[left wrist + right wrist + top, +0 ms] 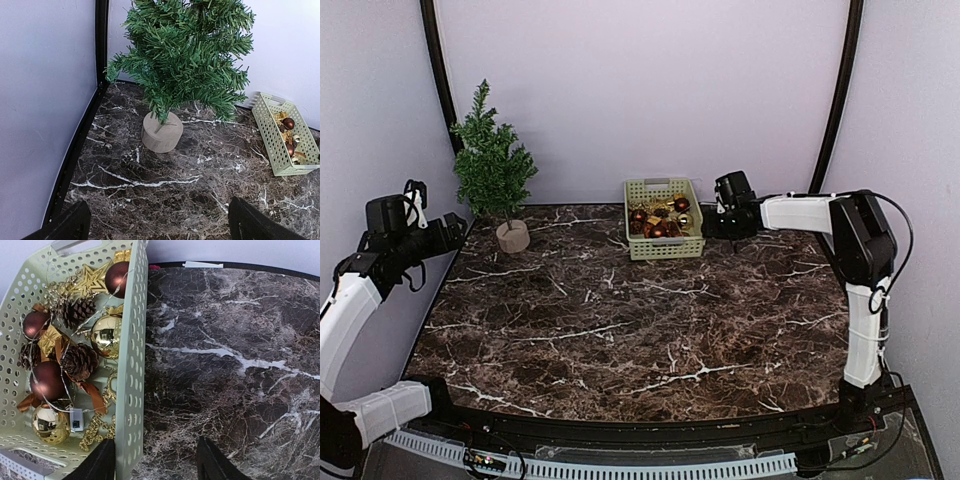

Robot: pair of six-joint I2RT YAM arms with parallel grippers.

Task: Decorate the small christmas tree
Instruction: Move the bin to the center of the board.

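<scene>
Dark marble tabletop (620, 330), and the right tool (155, 445), fingers spread, is hovering at the basket's (132, 365) right wall, ornaments (70, 355) lying just left.

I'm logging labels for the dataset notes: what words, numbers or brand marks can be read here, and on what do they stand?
No text can be read in any view.
White tag in the basket: it bears a dark mark, too small to read.
White strip at the far edge of the table: no writing can be made out.
</scene>
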